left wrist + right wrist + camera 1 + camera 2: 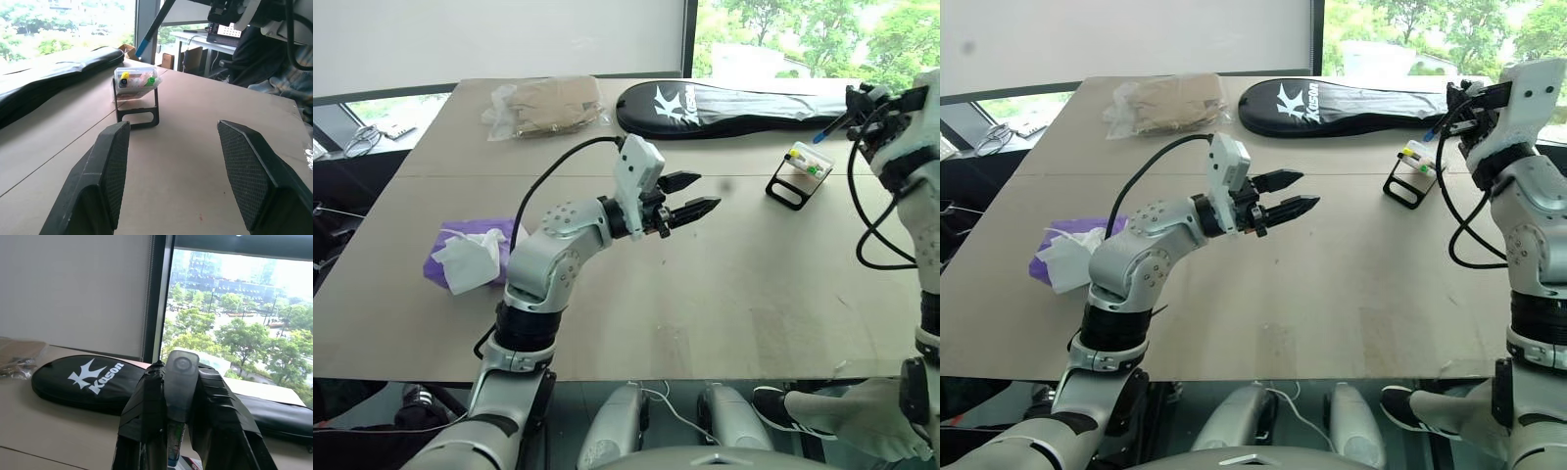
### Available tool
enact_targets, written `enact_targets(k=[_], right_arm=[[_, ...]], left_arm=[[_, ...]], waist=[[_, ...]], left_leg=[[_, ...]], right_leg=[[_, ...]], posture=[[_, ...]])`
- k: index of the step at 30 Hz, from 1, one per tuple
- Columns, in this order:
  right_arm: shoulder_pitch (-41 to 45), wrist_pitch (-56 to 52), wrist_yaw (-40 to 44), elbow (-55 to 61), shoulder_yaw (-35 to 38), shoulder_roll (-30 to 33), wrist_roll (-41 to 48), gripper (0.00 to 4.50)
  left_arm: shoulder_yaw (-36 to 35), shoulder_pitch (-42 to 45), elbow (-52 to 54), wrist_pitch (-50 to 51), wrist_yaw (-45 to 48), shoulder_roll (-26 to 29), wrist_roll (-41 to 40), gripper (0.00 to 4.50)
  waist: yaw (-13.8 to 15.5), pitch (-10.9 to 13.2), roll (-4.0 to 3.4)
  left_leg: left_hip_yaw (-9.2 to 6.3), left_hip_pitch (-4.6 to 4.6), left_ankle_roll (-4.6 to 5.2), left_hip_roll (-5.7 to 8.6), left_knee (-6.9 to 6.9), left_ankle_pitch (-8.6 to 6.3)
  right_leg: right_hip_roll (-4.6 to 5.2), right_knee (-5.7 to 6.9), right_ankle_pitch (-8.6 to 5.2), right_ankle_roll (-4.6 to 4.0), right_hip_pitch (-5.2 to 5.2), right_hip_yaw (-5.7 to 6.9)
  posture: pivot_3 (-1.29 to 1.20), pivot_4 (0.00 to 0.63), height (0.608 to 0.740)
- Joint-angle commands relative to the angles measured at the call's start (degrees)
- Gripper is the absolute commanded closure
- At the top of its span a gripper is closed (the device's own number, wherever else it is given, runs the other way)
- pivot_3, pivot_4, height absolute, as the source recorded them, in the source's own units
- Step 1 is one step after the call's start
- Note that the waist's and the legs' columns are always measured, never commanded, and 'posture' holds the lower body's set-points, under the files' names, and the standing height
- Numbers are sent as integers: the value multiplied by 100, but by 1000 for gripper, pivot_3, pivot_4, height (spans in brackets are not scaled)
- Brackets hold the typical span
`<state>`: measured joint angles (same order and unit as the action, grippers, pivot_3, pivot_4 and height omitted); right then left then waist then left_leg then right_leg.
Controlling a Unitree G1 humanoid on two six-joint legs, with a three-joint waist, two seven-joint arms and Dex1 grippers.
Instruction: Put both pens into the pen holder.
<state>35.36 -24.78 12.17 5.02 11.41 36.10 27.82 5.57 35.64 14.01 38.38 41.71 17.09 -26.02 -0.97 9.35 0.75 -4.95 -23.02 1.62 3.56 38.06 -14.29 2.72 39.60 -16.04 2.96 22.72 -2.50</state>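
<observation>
My right gripper point(850, 116), at the upper right of the frame, is clamped on a blue-tipped pen point(826, 131), its tip pointing down-left just above the pen holder point(800, 172). The holder stands on the table point(724, 294) below the black racket bag point(734, 106). My left gripper point(690, 196), centre frame, has its fingers parted and empty.

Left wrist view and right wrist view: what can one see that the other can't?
Left wrist view: the left gripper, fingers apart with nothing between them, the pen holder on the table, and a blue-tipped pen slanting above the holder.
Right wrist view: the right gripper shut on a pen, with trees behind.
Both: the black racket bag and the window.
</observation>
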Motion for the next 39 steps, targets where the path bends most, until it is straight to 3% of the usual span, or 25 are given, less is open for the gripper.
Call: enact_targets(k=[1,15,16,17,23,27,32,36,39], right_arm=[[202,292,147,-89,-89,-88,-348,4400],[162,1234,536,-971,-611,-389,-1660,4400],[175,1289,551,-1119,-678,-386,-1802,3307],[176,1340,559,-1217,-729,-379,-1922,2993],[-81,1255,646,-712,-521,-337,-1921,141],[-582,803,1237,424,-233,-200,-1174,50],[-2191,-414,2203,2183,20,405,37,50],[-3510,-464,2381,2657,186,595,-34,50],[-3934,-404,2408,2675,282,565,-24,50]], left_arm=[[-12,1,212,-117,-127,-11,-2,1583],[15,-111,235,-288,-328,24,33,1583],[18,-92,227,-288,-322,10,15,1583],[13,-78,229,-281,-314,-2,-14,1583],[-64,-140,357,-234,-231,35,-205,1583],[-128,-269,381,-172,-289,140,-208,1583],[-467,-997,547,-71,-723,526,38,1583],[-1059,-1872,1172,476,-1144,747,-211,1583],[-1347,-2515,1666,728,-1286,881,-381,1583]], waist=[[7,0,0],[5,3,-3],[6,3,-3],[9,3,-3],[8,5,-5],[17,5,-5],[18,4,-6],[19,5,-5],[20,5,-5]], left_leg=[[0,0,0,0,0,0],[0,-1,-6,1,-2,3],[-1,-1,-7,1,-4,4],[-2,-1,-7,1,-4,4],[-3,-1,-8,1,-8,5],[-4,-1,-9,1,-18,5],[-18,0,-6,-2,-57,4],[-19,-6,-3,-3,-72,1],[-16,-1,0,-3,-72,0]], right_leg=[[1,0,0,0,0,0],[1,-7,0,0,0,0],[1,-8,0,-1,1,1],[1,-8,0,-1,1,2],[2,-13,0,-1,1,2],[2,-20,0,-1,1,3],[5,-70,1,-1,-10,1],[10,-81,1,-1,-1,-7],[12,-79,1,-1,-4,-9]], posture=[[0,150,740],[0,150,740],[0,150,740],[0,150,740],[0,150,740],[0,150,740],[0,150,740],[0,150,740],[0,150,740]])
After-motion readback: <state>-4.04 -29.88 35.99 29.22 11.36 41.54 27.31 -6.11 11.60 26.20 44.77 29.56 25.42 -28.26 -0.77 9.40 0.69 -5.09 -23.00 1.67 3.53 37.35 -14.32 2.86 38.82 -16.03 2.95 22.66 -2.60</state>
